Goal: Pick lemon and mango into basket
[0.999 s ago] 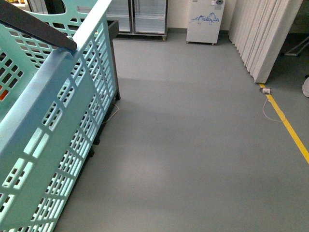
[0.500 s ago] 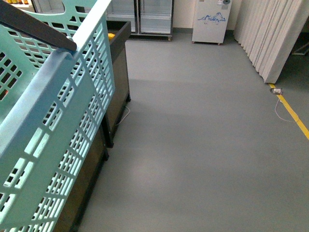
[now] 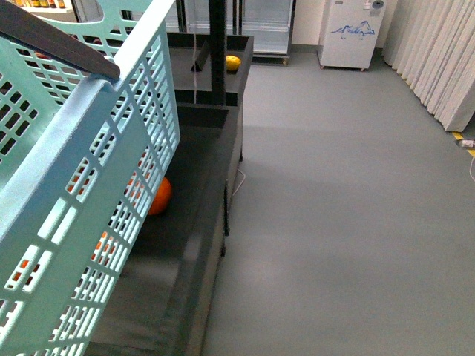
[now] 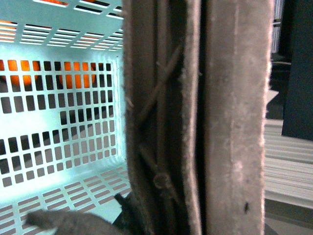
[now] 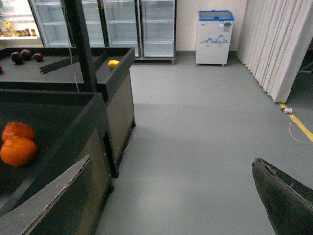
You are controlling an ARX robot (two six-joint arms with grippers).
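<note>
Front view, operator query: basket position?

Technician: The basket (image 3: pixel 89 185) fills the left of the frame, raised and tilted, with one of its handles (image 3: pixel 59 44) crossing the top corner. Its slotted wall stands in front of the near counter (image 3: pixel 200 222). An orange (image 3: pixel 162 196) lies on that counter, partly covered by the wall.

Operator: Left claw status?

Technician: Refer to left wrist view. The left claw (image 4: pixel 156 220) is closed on the basket's handles, which run between its fingers and fill the middle of the frame. One finger (image 4: pixel 63 223) shows at the frame edge; the other is hidden. The basket's lattice wall and bottom lie beyond the handles.

Operator: Right claw status?

Technician: Refer to right wrist view. The right claw (image 5: pixel 171 166) is spread wide and holds nothing; grey floor (image 5: pixel 205 147) shows between its fingers.

Operator: Lemon location?

Technician: The lemon (image 5: pixel 113 63) lies on the far counter (image 5: pixel 29 73), at the corner next to the open floor, near a black post (image 5: pixel 80 44). In front view it sits just right of that post. It is well apart from the basket and from both claws. Two oranges (image 5: pixel 18 152) lie touching on the near counter; three dark fruits (image 5: pixel 27 54) lie at the far counter's opposite end.
</note>
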